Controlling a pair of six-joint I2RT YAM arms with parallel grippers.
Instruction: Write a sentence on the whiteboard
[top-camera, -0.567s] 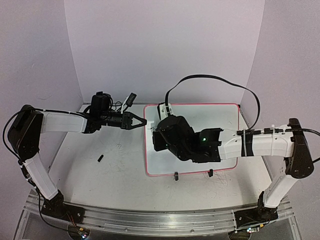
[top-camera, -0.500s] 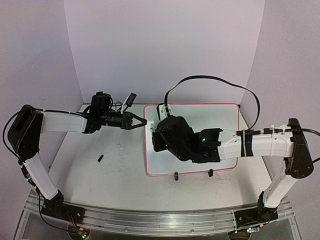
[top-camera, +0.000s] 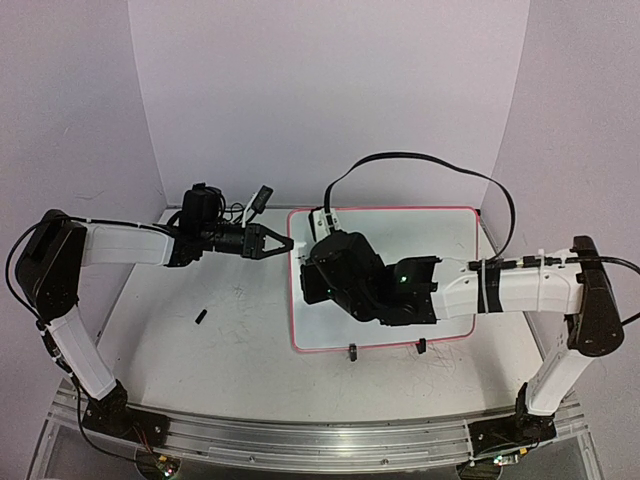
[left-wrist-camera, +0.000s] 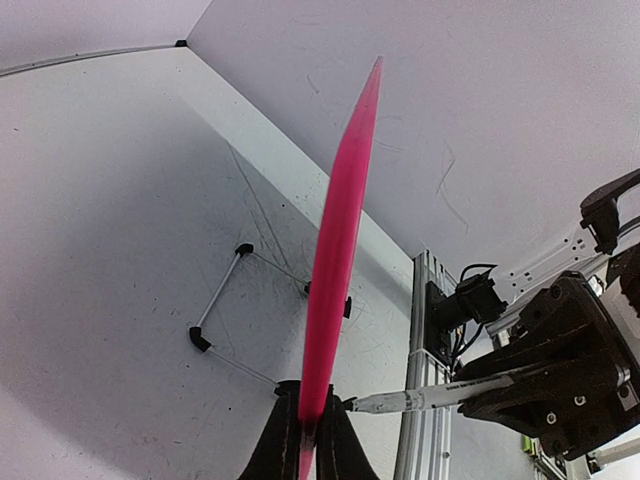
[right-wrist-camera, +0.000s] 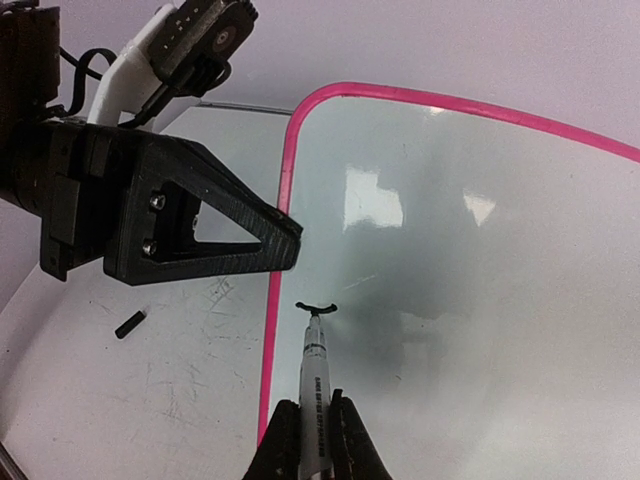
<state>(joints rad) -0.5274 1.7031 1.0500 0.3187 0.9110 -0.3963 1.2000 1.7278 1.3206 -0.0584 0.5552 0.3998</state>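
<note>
The whiteboard (top-camera: 440, 240), white with a pink border, is propped on a stand right of centre on the table. My left gripper (top-camera: 288, 243) is shut on its left edge; the left wrist view shows the pink edge (left-wrist-camera: 340, 240) running up from between the closed fingers (left-wrist-camera: 280, 440). My right gripper (top-camera: 312, 282) hangs over the board's left part and is shut on a white marker (right-wrist-camera: 314, 390). The marker's black tip touches the board just inside the left border, at a short black stroke (right-wrist-camera: 316, 307). The marker also shows in the left wrist view (left-wrist-camera: 440, 397).
Two black feet of the board's stand stick out below its near edge. A small black piece (top-camera: 201, 317) lies on the scribbled tabletop left of the board. Pale walls close in the back and sides. An aluminium rail (top-camera: 300, 435) runs along the near edge.
My right arm has shifted slightly to the left with the marker. The left arm and the board have not moved.
</note>
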